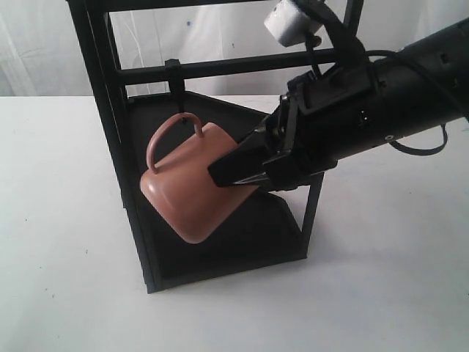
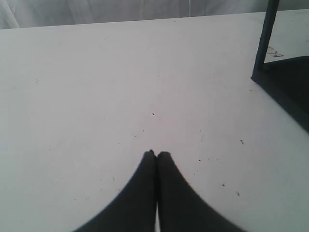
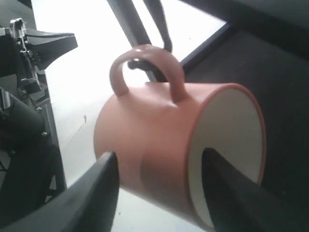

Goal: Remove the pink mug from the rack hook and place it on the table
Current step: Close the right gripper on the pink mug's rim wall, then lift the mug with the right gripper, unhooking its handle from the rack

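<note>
Pink mug (image 1: pixel 192 194) tilted, clear of the table (image 1: pixel 66 279), handle looped on the rack hook (image 1: pixel 176 88), mid-desk toward the far edge | my right gripper (image 1: pixel 229 172) is part open around its wall, one finger inside, one outside | my left gripper (image 2: pixel 155 155) pressed closed, empty, over bare table.

Mug (image 1: pixel 192 192) at the right fingers (image 3: pixel 91 198): plain salmon pink outside, cream-white inside. Right fingers and left fingers (image 2: pixel 140 193): black. Rack (image 1: pixel 242 246) beyond the right fingers: black. Worktop (image 2: pixel 96 87) under the left fingers: white with sparse dark specks.
</note>
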`<act>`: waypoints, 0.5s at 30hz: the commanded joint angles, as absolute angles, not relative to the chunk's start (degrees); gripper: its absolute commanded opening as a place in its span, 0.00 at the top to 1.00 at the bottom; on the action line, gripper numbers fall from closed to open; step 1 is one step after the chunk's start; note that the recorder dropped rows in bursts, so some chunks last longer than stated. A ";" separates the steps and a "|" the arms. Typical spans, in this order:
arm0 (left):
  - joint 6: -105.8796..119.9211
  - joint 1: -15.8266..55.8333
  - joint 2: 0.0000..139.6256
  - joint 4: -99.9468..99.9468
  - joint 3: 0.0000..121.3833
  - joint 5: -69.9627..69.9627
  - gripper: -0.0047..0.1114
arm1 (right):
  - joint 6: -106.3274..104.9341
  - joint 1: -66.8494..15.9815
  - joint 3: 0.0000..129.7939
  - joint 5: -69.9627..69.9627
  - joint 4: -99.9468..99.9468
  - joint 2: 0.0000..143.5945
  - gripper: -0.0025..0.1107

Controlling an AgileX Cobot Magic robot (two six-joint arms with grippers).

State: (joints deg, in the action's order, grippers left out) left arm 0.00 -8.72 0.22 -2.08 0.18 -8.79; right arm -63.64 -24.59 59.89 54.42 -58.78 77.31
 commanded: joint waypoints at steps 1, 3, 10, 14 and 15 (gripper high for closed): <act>0.00 -8.38 0.00 -2.61 0.00 -8.61 0.96 | -64.73 -25.37 59.71 57.26 -60.11 77.33 0.54; 0.00 -8.38 0.00 -2.61 0.00 -8.61 0.96 | -64.73 -26.29 59.71 58.25 -60.11 77.33 0.54; 0.00 -8.38 0.00 -2.61 0.00 -8.61 0.96 | -67.32 -28.05 59.71 58.45 -59.79 77.33 0.55; 0.00 -8.38 0.00 -2.61 0.00 -8.61 0.96 | -67.32 -28.05 59.71 57.71 -59.68 77.33 0.60; 0.00 -8.38 0.00 -2.61 0.00 -8.61 0.96 | -67.32 -28.05 59.71 57.46 -59.68 77.33 0.62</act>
